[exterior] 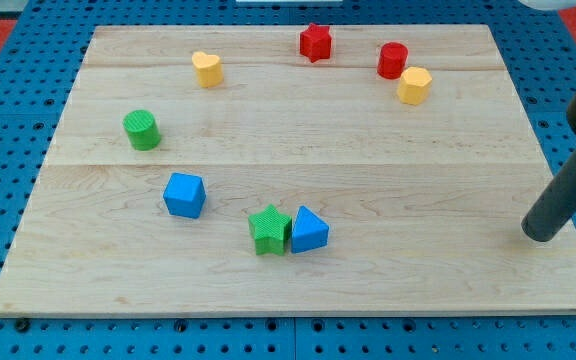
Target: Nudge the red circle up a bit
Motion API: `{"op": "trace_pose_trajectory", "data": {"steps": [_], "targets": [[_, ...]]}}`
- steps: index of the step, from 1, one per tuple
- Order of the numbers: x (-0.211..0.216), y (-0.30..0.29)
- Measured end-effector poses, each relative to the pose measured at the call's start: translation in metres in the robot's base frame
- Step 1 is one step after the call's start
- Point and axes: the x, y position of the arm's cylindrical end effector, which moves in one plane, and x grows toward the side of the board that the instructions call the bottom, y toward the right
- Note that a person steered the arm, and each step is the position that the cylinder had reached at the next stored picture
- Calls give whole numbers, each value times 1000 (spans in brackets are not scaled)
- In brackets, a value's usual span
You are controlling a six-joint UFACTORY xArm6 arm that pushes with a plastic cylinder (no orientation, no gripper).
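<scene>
The red circle (392, 60) is a short red cylinder near the view's top right of the wooden board (298, 290). A yellow hexagon block (414, 85) touches it at its lower right. My tip (540, 236) is the lower end of a dark rod at the board's right edge, far below and to the right of the red circle, touching no block.
A red star (315, 42) and a yellow heart (207, 68) sit near the top. A green cylinder (142, 130) is at the left. A blue cube (184, 194), a green star (269, 230) and a blue triangle block (309, 230) lie lower middle.
</scene>
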Motion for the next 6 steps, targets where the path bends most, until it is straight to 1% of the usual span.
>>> {"op": "trace_pose_trajectory", "data": {"steps": [3, 5, 6], "targets": [[0, 0], [-39, -45], [-49, -97]]}}
